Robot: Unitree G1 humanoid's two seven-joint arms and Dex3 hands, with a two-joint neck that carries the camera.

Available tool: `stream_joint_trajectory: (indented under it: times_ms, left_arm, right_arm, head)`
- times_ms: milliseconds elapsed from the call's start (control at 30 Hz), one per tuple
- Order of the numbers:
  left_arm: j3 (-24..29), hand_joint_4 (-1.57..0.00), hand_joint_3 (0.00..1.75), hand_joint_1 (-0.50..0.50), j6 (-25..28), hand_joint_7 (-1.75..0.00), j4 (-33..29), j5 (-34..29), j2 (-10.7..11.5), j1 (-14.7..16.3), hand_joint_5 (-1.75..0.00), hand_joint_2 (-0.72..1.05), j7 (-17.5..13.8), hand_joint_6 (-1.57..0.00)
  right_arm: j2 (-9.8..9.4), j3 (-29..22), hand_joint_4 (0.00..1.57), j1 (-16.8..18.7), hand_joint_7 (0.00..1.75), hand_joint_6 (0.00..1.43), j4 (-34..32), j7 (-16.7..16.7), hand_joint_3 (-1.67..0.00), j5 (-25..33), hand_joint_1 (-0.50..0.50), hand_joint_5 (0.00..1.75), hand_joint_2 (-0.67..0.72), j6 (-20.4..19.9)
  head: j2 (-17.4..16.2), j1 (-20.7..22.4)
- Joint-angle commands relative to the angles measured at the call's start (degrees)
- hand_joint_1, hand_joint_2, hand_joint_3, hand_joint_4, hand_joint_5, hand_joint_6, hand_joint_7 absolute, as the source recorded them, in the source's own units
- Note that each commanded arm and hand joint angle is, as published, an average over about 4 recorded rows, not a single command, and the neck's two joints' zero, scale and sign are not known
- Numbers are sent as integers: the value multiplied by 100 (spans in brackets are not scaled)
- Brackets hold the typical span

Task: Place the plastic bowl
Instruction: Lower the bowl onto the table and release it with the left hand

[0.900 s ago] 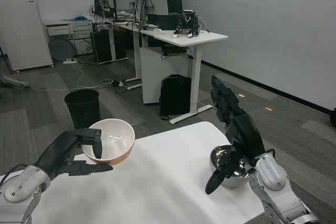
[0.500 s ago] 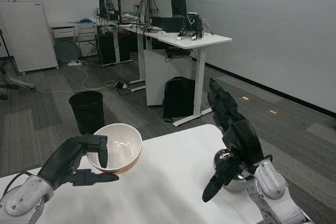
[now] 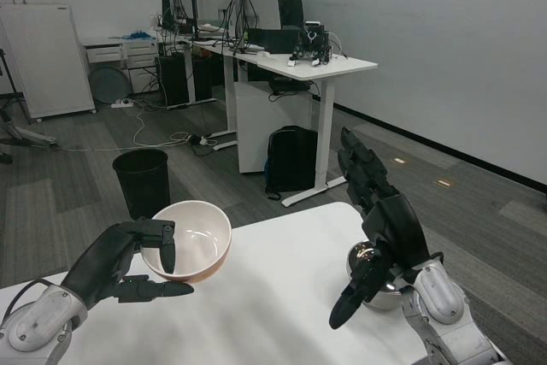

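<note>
1. The counter [image 3: 273, 297] ends just past the bowl [image 3: 190, 241]; set down too far out, it could tip over the edge.
2. The left hand [image 3: 128, 264] holds the bowl by its rim, a thin hold that might slip.
3. The right hand [image 3: 380, 228], fingers spread and holding nothing, hides most of a metal bowl [image 3: 369, 264].

left hand [image 3: 120, 264] holding plastic bowl [image 3: 189, 241], right hand [image 3: 386, 232] beside metal bowl [image 3: 374, 278]

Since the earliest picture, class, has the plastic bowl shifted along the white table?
No: the camera turned only slightly. Against the table's far edge, the plastic bowl in the left hand looks unshifted.
</note>
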Motion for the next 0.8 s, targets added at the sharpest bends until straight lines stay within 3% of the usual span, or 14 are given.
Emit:
stream_joint_trajectory:
  times_ms: [33,500,800]
  left_arm:
    - [13,-101,70,-50,2,-168,-68,18,9,41,-175,96,-15,-131]
    - [29,-101,72,-50,-6,-168,86,255,13,63,-175,96,-46,-130]
    - [-121,-77,70,-50,-639,-168,1435,569,-84,102,-175,96,-24,-131]
  right_arm:
    - [2,-2,0,5,0,0,33,-26,0,27,-42,0,41,-80]
    - [2,-11,0,9,0,0,42,-35,0,27,-42,0,41,-111]
    - [2,-20,0,49,0,0,79,-35,0,67,-42,0,41,-115]
  head:
    - [13,-11]
    - [-16,8]
    - [-112,55]
